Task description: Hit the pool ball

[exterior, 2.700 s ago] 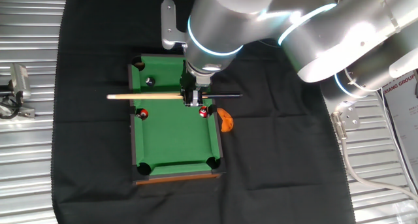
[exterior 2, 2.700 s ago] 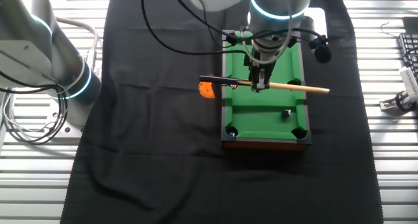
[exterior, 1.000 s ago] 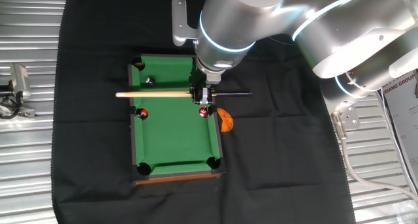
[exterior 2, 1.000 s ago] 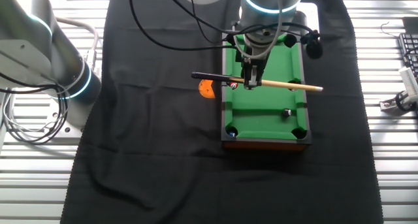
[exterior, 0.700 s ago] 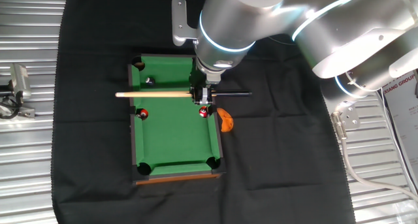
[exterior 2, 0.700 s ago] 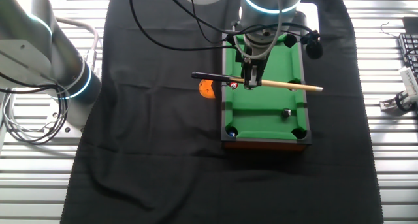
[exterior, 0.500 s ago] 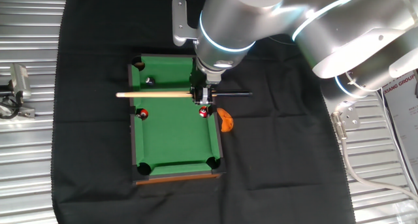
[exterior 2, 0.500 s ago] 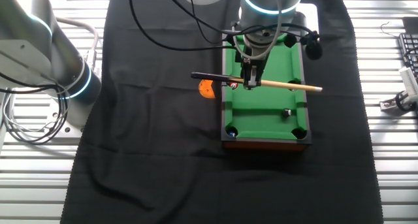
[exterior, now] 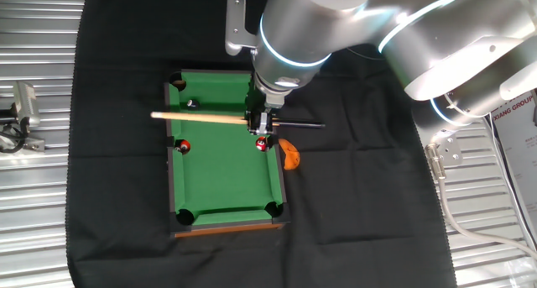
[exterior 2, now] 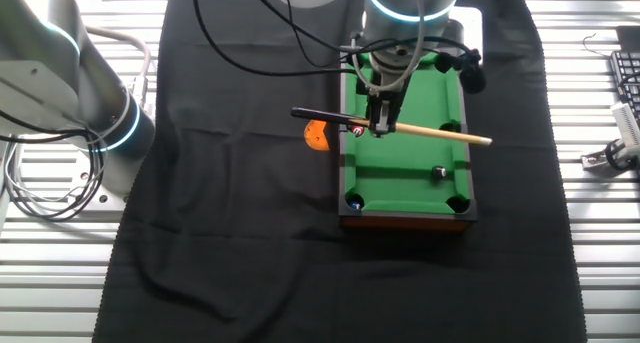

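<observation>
The tiny black pool ball (exterior: 191, 104) with a pale spot lies on the green felt near a corner of the miniature pool table (exterior: 225, 183); it also shows in the other fixed view (exterior 2: 438, 170). My gripper (exterior: 258, 124) hangs over the table's long rail and is shut on a wooden cue (exterior: 201, 117), which lies across the table, slightly slanted. The cue's pale shaft passes close beside the black ball without touching it, and its tip (exterior: 153, 115) reaches past the opposite rail. In the other view the gripper (exterior 2: 378, 128) holds the cue (exterior 2: 440, 133) near its dark butt.
Two red balls (exterior: 183, 145) (exterior: 262, 144) sit by the side pockets. A dark blue ball (exterior 2: 352, 197) rests in a corner pocket. An orange object (exterior: 289, 154) lies on the black cloth beside the table. A keyboard (exterior 2: 628, 83) is at the edge.
The gripper has shifted a little sideways across the table's width. The cue has rotated slightly, swinging its tip closer to the black ball. The balls have not moved.
</observation>
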Tool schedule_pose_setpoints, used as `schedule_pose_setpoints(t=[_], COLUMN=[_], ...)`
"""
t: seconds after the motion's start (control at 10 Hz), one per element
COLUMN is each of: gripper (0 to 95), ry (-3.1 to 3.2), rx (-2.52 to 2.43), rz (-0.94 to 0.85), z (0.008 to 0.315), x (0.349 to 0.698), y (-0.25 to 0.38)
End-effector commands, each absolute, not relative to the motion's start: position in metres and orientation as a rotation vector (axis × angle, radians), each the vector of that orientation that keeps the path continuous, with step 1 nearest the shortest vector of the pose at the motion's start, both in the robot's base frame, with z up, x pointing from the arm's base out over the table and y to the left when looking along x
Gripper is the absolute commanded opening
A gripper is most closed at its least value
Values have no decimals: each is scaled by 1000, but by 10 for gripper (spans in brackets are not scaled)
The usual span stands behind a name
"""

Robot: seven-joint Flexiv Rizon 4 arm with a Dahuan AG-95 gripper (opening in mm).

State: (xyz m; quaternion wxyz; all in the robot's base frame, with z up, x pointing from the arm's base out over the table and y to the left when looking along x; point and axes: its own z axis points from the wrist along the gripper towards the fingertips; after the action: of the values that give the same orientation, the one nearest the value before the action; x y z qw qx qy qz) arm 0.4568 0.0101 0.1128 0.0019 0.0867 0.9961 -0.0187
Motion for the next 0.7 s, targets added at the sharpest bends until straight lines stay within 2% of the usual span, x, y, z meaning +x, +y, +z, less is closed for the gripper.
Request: schedule_pose_setpoints(t=[0.1, 0.7], gripper=[0, 0], ry=[3118, 3100], rx=[296, 401], rz=[-59, -36], z=[113, 114], x=[457, 444], y=[10, 13])
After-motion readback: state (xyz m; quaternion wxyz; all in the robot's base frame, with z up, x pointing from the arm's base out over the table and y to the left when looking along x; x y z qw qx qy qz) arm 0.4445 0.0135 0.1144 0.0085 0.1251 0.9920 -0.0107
